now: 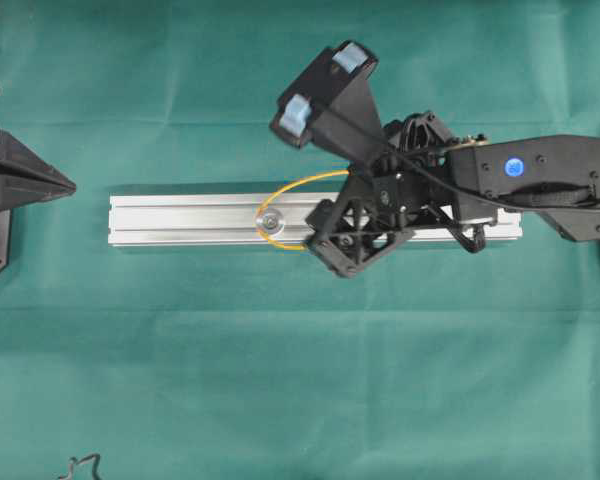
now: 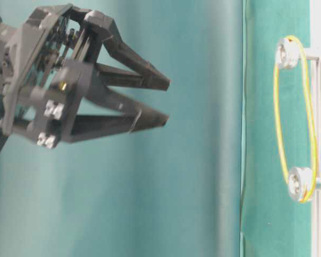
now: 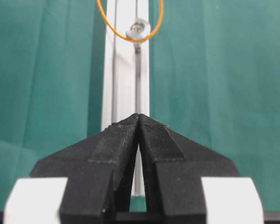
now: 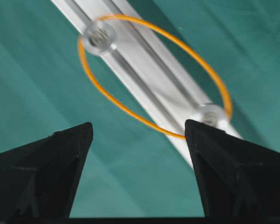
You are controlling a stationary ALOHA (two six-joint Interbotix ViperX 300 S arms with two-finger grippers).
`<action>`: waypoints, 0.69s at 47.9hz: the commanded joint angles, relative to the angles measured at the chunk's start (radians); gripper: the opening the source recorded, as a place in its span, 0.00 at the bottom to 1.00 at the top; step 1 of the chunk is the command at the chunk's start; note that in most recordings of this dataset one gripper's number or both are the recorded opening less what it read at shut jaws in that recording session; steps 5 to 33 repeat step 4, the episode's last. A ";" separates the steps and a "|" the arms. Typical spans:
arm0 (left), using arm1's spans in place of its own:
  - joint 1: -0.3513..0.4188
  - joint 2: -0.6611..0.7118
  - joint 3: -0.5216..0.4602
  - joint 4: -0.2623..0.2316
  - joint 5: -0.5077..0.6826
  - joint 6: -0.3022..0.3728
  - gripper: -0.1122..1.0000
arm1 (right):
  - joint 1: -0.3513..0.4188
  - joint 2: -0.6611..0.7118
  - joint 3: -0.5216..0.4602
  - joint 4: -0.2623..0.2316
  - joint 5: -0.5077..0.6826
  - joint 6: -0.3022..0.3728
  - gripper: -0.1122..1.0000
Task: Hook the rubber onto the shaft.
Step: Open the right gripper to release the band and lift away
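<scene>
The thin orange rubber (image 4: 130,109) lies as a stretched loop round two small silver shafts on the aluminium rail (image 4: 149,79): the far shaft (image 4: 99,37) and the near shaft (image 4: 210,115). In the table-level view the rubber (image 2: 278,118) spans both shafts (image 2: 287,52) (image 2: 300,183). My right gripper (image 4: 139,130) hovers above the rail, open, with nothing between its fingers and the rubber passing just beyond the right fingertip. From overhead the right gripper (image 1: 325,235) covers the near shaft; the rubber (image 1: 300,180) and the far shaft (image 1: 270,218) show. My left gripper (image 3: 139,116) is shut and empty, facing the rail's left end.
The rail (image 1: 180,220) lies across the middle of the green cloth. The left gripper (image 1: 65,185) rests at the left edge, clear of the rail. A small dark object (image 1: 80,468) lies at the bottom left. The right arm (image 1: 540,180) reaches in from the right.
</scene>
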 commanded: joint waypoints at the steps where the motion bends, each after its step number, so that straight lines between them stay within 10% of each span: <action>1: 0.003 0.005 -0.023 0.003 0.006 -0.002 0.12 | 0.003 -0.035 -0.006 0.002 0.034 -0.061 0.86; 33: 0.003 0.002 -0.023 0.003 0.015 0.000 0.12 | 0.003 -0.037 -0.003 0.002 0.069 -0.130 0.87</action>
